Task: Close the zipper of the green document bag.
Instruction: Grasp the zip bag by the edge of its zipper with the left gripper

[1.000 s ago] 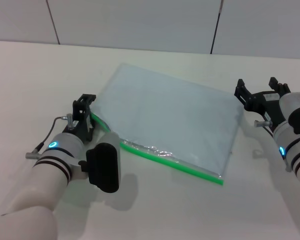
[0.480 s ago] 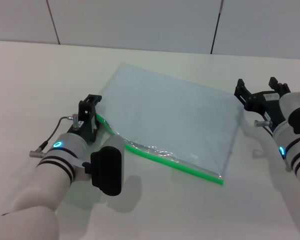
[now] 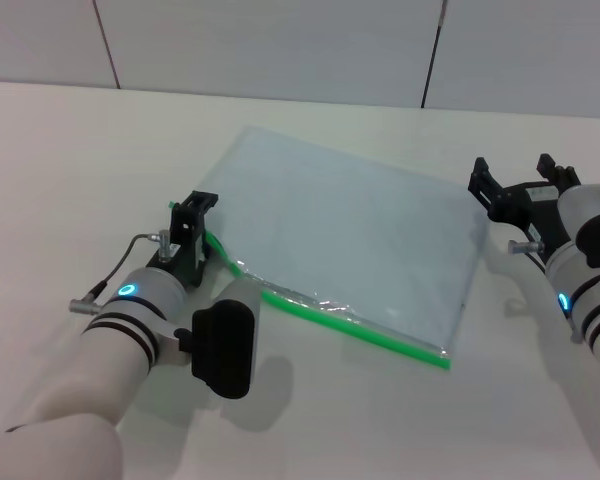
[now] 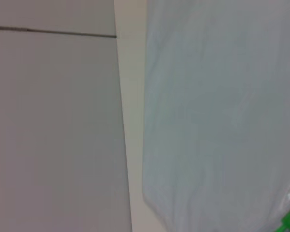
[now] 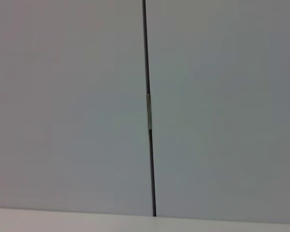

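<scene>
While the large flat translucent blue-grey document bag point(image 3: 350, 240) lies on the cream desk point(image 3: 60, 160), the left claw point(image 3: 192, 232) is part open by its bright green plastic zipper point(image 3: 345, 322) at the near-left end; the right claw point(image 3: 515, 190) hovers spread apart beside the far-right corner.

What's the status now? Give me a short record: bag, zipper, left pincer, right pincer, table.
bag: flat on the table, pale translucent pouch, green edge toward the robot
zipper: green strip along the near long edge; slider hidden at the left pincer
left pincer: at the zipper's left end, over the bag's near-left corner
right pincer: open, beside the bag's far-right corner, not touching it
table: white
</scene>
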{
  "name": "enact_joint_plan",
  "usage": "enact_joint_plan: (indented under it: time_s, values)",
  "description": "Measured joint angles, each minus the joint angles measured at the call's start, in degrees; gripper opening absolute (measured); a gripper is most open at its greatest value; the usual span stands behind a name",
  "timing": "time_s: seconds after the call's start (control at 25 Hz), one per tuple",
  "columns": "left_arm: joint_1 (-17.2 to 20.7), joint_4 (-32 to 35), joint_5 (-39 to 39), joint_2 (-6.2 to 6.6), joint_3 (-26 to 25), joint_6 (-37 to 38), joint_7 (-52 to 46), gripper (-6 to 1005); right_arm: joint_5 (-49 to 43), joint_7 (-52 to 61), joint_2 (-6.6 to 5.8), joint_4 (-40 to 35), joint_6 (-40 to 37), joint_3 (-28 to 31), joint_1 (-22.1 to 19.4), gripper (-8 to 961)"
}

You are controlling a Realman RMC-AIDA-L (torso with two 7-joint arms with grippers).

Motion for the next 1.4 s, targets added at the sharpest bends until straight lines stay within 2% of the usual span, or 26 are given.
enact_joint_plan:
  time_s: [0.92,1.16,1.36,1.4]
  values:
    - [0.49,0.43,3.98,0.01,0.02,1.68,1.62,525,0.0,0.0,0.02,0.0,0.19,-0.13,0.0,862]
    - [0.79,0.48,5.4,-0.21,0.2,-0.14,1.7,362,0.0,0.0,0.09,0.0,0.43,-0.22,0.0,862]
    - [1.04,0.95,6.12,-0.23,0.12,-3.78,1.29,134,0.0,0.0,0.09,0.0,0.44,-0.22,0.0,862]
    - [1.07,1.14,6.13,-0.21,0.1,-4.07,1.28,121,0.0,0.0,0.09,0.0,0.44,-0.21,0.0,862]
